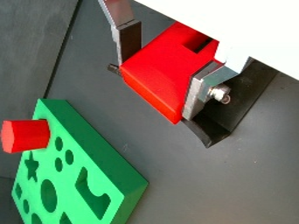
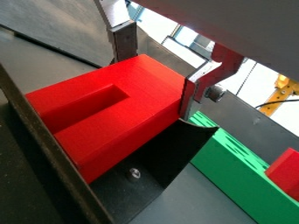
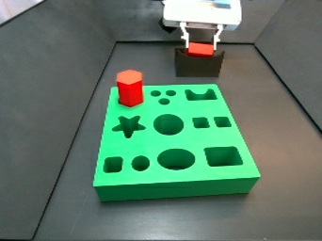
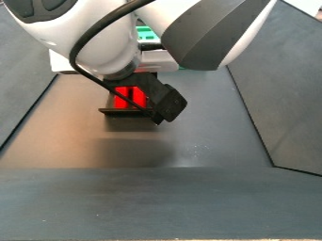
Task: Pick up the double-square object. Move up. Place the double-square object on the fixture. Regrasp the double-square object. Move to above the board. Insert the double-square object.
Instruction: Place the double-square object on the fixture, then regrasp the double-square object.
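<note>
The gripper (image 1: 163,77) jaws clamp the small red plastic double-square object (image 1: 158,74) at the dark L-shaped fixture (image 3: 199,62); insertion into the bright green holed board (image 3: 176,141) remains.

Double-square object (image 2: 111,109) between gripper (image 2: 163,66) fingers.

no readable text, labels, brands, numbers or signs in any view
</note>
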Robot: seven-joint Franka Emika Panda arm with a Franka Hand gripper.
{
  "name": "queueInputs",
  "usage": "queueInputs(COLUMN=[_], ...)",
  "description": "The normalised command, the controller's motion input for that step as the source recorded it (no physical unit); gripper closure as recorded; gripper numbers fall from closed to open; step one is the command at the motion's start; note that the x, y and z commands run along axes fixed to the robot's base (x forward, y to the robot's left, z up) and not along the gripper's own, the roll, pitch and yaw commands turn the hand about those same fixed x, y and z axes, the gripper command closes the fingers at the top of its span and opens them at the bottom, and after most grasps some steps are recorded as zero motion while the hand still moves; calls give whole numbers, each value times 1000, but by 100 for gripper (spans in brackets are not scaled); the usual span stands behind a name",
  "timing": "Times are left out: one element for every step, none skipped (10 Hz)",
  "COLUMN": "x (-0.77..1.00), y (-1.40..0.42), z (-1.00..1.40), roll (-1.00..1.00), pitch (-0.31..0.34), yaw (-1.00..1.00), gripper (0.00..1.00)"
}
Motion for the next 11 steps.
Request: queueInputs(x=[102, 102, 98, 0, 0, 0, -6, -25, -40, -47, -53], y=[150, 147, 144, -500, 0, 0, -1, -2, -1, -1, 0], z=[-510, -511, -509, -167, 0, 1000, 1000, 1000, 1000, 1000, 971], roll=[-87, -87, -87, 0, 0, 21, 20, 16, 7, -5, -14], pitch=[-33, -32, -31, 0, 0, -79, -75, -66, -58, -50, -43], yaw=[-157, -137, -120, 0, 0, 26, 31, 49, 65, 74, 74], gripper=[100, 100, 100, 100, 0, 0, 0, 0, 0, 0, 0])
